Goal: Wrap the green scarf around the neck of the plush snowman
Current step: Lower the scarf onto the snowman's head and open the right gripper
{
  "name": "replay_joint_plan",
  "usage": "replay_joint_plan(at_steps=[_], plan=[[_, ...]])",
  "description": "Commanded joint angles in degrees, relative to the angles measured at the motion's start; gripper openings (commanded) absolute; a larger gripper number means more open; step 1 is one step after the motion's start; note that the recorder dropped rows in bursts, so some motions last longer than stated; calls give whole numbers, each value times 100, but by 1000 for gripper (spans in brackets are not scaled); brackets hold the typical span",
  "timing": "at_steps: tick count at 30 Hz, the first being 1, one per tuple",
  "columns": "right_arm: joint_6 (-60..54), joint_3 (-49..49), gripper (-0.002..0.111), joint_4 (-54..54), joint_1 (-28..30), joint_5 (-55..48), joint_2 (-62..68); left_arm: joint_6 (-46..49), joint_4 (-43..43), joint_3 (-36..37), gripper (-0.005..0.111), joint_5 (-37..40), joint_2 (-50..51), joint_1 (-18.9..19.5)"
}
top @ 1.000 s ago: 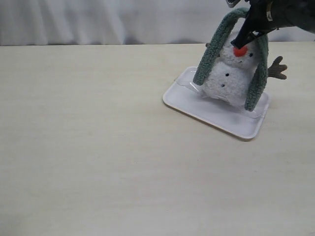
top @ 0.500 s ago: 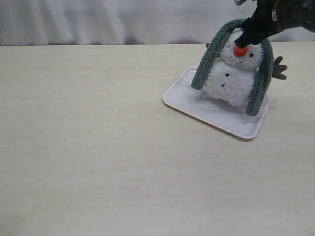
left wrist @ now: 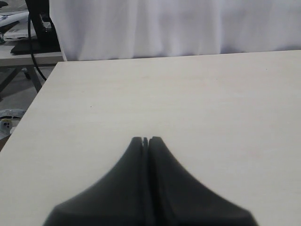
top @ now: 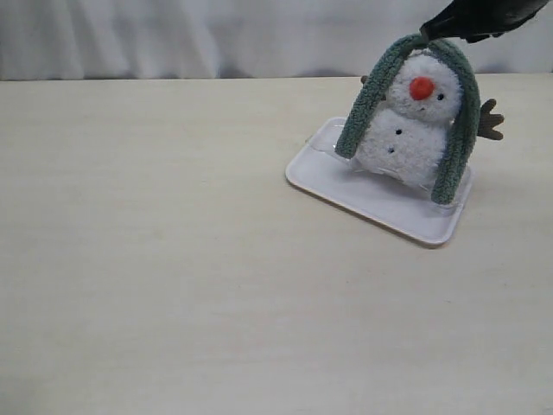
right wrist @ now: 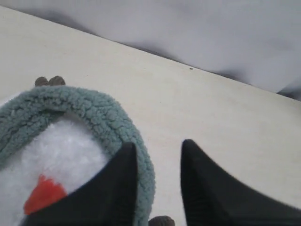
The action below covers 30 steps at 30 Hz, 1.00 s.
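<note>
So the snowman [top: 413, 121] is sitting on a white tray [top: 346, 186] over at the far right of the surface [top: 173, 259], tipped back a bit. The scarf [top: 363, 108] isn't on its neck. It's draped over the top of the head like an arch, with one end hanging down each side of the body and both ends reaching the tray. The red nose [top: 421, 87] sits clear under the arch, and one brown twig arm [top: 490, 121] pokes out past the scarf.

The right hand [right wrist: 157, 146] is right above the top of that arch with its fingers apart. In its wrist view, one finger [right wrist: 117, 188] is over the scarf's edge and the gap shows mostly bare surface. Can't tell if it's touching the fabric.

The left hand [left wrist: 146, 140] is well away over bare surface, fingers pressed together with nothing in them.
</note>
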State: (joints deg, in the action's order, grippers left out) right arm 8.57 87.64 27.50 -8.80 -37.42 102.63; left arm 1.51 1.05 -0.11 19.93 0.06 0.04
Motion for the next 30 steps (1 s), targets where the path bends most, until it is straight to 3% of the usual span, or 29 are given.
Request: replay_joint_plan(at_steps=[1,5,8,14,30], plan=[[-1437,112,4,-1468,10,-368,64,-18,-3,11,0,-95,-6,23],[-1842,769,4,-1974,57,-1243,561,-18,-3,11,0,-95,-6,23],[-1842,1057,4,-1974,57,-1354,727,-18,-3,11,0,-95,-6,23],[-1415,1070,4,-1208,67,-903,752,-18,-3,11,0,-95,-6,23],[-285,1070,4,294,158,-1045,1160,-18,-3,11,0,-95,-6,23]])
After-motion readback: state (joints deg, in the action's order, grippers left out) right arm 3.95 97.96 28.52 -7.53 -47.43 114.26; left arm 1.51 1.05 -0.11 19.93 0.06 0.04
